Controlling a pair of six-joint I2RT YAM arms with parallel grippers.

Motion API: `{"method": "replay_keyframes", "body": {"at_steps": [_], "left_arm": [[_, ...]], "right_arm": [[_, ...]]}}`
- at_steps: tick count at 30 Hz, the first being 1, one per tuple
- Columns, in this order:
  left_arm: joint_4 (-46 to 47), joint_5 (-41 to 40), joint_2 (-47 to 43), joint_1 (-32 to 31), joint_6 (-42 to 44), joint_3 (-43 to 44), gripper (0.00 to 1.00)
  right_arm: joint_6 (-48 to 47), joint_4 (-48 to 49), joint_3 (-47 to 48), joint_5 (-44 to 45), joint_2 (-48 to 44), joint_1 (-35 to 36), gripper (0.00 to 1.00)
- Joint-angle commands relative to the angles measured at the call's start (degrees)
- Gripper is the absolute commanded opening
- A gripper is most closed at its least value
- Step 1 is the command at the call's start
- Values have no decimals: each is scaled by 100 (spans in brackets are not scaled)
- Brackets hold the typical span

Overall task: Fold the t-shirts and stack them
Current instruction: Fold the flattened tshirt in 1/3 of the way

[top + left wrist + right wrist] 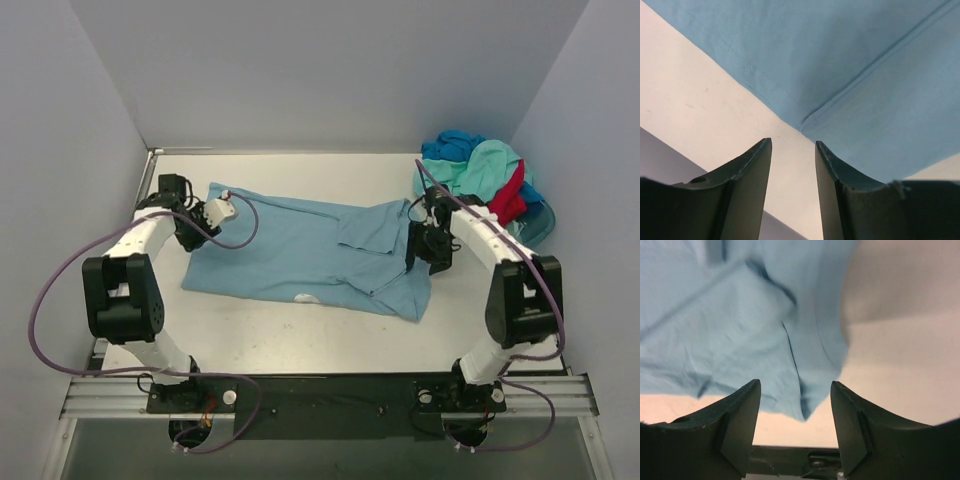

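Sky-blue cloth fills the middle of the top view. The light blue t-shirt (300, 255) lies spread on the table (300, 340) with both sleeves (368, 228) folded in over the body. Your left gripper (218, 211) sits at the middle of its left edge and your right gripper (428, 243) at its right edge. The pile of other t-shirts (478, 175), mint-green, red and deeper blue, is heaped in the far right corner, well apart. The shirt lies skewed, so a fold taken from these two ends could come out crooked. Only this view gives you that layout and the pile, but it won't show you the jaws.

The left wrist view does. The jaws stand parted with nothing in them, and only bare table shows through the gap. A seamed edge of the shirt lies just beyond the tips. Close here and you would likely pinch air, or nip one thin edge that slips free on the lift.

In the right wrist view the jaws are spread wide and hold nothing. A hem corner shows in the gap between them, unclamped. This picture is blurred, so I can't tell whether that hem rests on the table. Grab low and you may also catch a tucked sleeve, which would pull the fold open. Neither wrist view shows you the other end of the shirt.
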Motion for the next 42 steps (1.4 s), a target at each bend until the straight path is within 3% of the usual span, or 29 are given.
{"method": "replay_keyframes", "body": {"at_steps": [1, 3, 5, 8, 12, 14, 15, 16, 17, 18, 19, 20, 29, 33, 35, 37, 39, 40, 42], "left_arm": [[-947, 1062, -928, 47, 1446, -163, 49], [-2026, 1371, -1148, 47, 2508, -479, 50], [-2276, 1355, -1245, 55, 3144, -856, 54], [-1759, 1311, -1228, 91, 3095, -1227, 60], [-1171, 1144, -1193, 73, 3429, -1736, 63], [-767, 1039, -1184, 64, 3429, -1974, 64], [-469, 1004, -1201, 56, 3359, -2131, 63], [-388, 960, -1210, 38, 3332, -2272, 61], [-265, 951, -1236, 38, 3315, -2326, 44], [-255, 933, -1280, 21, 3289, -2413, 34], [-351, 942, -1324, 20, 3288, -2432, 8], [-430, 942, -1324, 20, 3262, -2414, 0], [-2757, 766, -1851, -243, 2788, -2291, 0], [-2760, 801, -2141, -594, 2191, -2686, 0], [-2699, 819, -2282, -691, 1902, -2695, 13], [-2821, 819, -2396, -718, 1856, -2582, 40], [-2918, 714, -2458, -709, 1769, -2424, 63], [-2831, 635, -2458, -692, 1724, -2336, 65], [-2569, 362, -2415, -604, 1575, -2055, 71]], "right_arm": [[751, -501, -1066, -78, -1336, 14, 54], [1094, -325, -1629, -335, -1696, 102, 55], [1384, 43, -2130, -510, -1969, 190, 56], [1683, 745, -2692, -862, -2041, 235, 56], [1711, 1037, -2966, -697, -1751, 217, 51], [1711, 1081, -3071, -600, -1610, 138, 30], [1737, 1021, -3090, -547, -1583, 68, 13], [1772, 985, -3142, -494, -1601, 42, 6], [1790, 889, -3160, -476, -1679, -28, 0], [1816, 845, -3195, -415, -1749, -73, 0], [1825, 705, -3204, -380, -1855, -125, 0], [1807, 643, -3204, -327, -1899, -160, 0], [1438, -333, -3107, -177, -2144, -811, 0], [1447, -404, -3152, -422, -2199, -908, 0], [1447, -465, -3134, -467, -2128, -908, 0], [1482, -518, -3151, -476, -2181, -925, 0], [1517, -562, -3108, -432, -2312, -926, 16], [1517, -632, -2994, -301, -2408, -1108, 34], [1395, -781, -2609, 41, -2471, -1119, 45]]}}
